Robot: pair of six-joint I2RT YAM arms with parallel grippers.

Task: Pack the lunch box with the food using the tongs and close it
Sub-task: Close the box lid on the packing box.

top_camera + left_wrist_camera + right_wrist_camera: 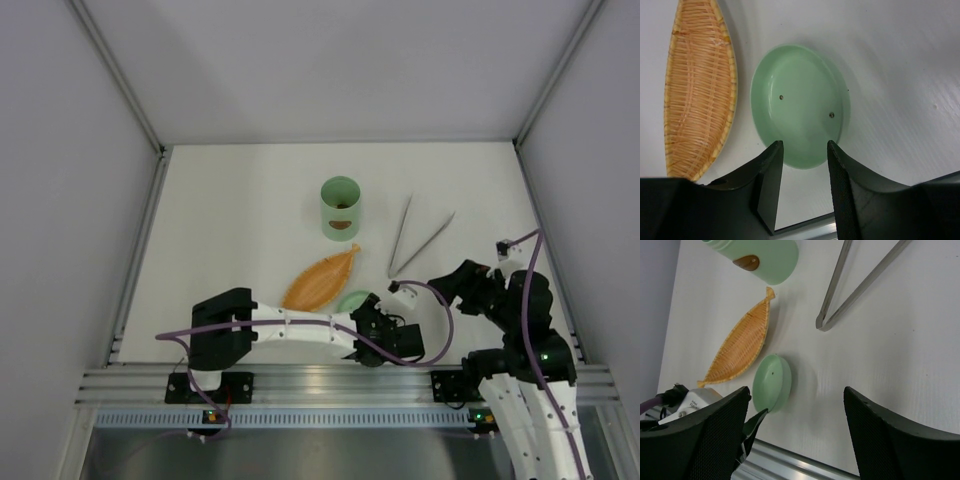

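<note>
Lunch box (pixel 340 207) upright on desk (pixel 240 220), lid off. Tongs (pixel 415 238) lie flat to the right of the box, untouched. Lid (pixel 800 105) sits on the near side of the box, just past the orange tray (pixel 320 278). Left fingers (pixel 767 185) spread, straddling lid's near rim. Right fingers (pixel 880 435) spread wide, empty.

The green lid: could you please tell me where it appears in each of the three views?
Top external: green lid low centre, just below-right of the tray.
Left wrist: lid mid-frame, right of the tray.
Right wrist: lid lower left, below-right of the tray.
Shared landmark: the orange woven tray, beside the lid in every view.
</note>
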